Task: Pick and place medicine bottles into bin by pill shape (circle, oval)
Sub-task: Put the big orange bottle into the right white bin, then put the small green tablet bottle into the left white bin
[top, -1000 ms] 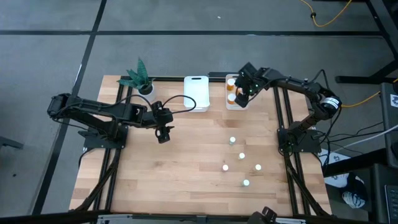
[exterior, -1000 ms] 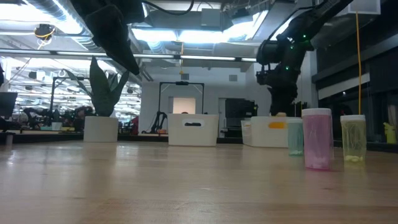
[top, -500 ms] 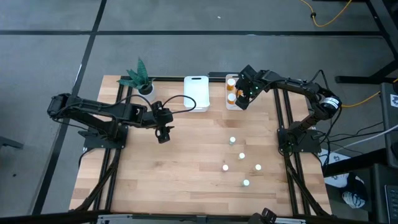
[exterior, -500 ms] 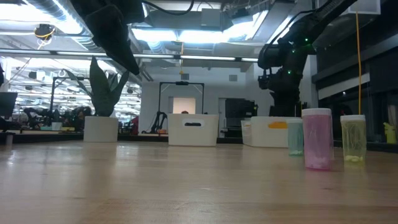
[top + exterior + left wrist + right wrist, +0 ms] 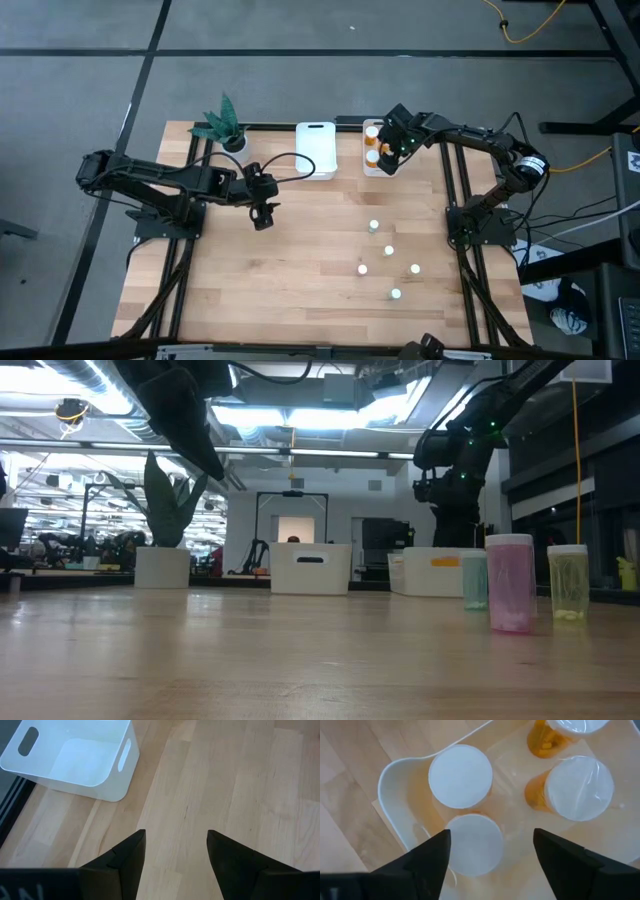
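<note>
Several white-capped orange medicine bottles [image 5: 577, 787] stand upright in the right white bin [image 5: 395, 785], which sits at the table's far edge [image 5: 376, 150]. My right gripper [image 5: 491, 832] hangs open over that bin, pointing down, its fingers on either side of one bottle's cap [image 5: 475, 847] and above it. Several small pale bottles [image 5: 389, 251] stand on the table's right half; some show near the camera in the low view [image 5: 512, 582]. My left gripper [image 5: 262, 216] waits open above bare wood near the table's middle [image 5: 176, 832].
A second white bin with handle slots [image 5: 316, 150] stands at the far edge, left of the bottle bin, and shows in the left wrist view [image 5: 75, 760]. A potted green plant [image 5: 224, 125] stands far left. Bare wood lies between the arms and toward the near edge.
My right gripper has opened slightly wider above the bin of orange bottles. The bottles on the table have stayed where they were.
</note>
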You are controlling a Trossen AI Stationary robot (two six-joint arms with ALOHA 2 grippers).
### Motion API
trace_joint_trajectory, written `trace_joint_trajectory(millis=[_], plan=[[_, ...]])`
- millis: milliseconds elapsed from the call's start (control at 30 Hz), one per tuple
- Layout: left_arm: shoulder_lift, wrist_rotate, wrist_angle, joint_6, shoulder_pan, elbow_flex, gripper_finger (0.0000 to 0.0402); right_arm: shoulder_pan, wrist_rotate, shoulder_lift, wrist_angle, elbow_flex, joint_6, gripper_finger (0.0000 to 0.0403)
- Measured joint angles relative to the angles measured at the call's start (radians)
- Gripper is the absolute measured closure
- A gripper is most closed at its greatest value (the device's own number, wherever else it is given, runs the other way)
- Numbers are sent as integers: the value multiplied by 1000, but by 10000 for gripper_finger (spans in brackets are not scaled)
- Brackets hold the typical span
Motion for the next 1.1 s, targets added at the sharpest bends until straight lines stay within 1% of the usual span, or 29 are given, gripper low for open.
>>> trace_joint_trajectory(millis=[200,300,367,567,767,933,1100], plan=[[0,0,0,0,0,0,199,0,0,0,-8,2,28,108],[0,0,0,0,0,0,199,0,0,1,-60,39,54,108],[0,0,0,0,0,0,199,0,0,1,-106,79,70,108],[0,0,0,0,0,0,199,29,-1,-6,-307,212,199,108],[0,0,0,-1,0,0,199,160,-2,-96,-404,223,320,108],[0,0,0,-1,0,0,199,309,1,-205,-444,192,437,108],[0,0,0,-7,0,0,199,484,31,-312,-462,150,580,108]])
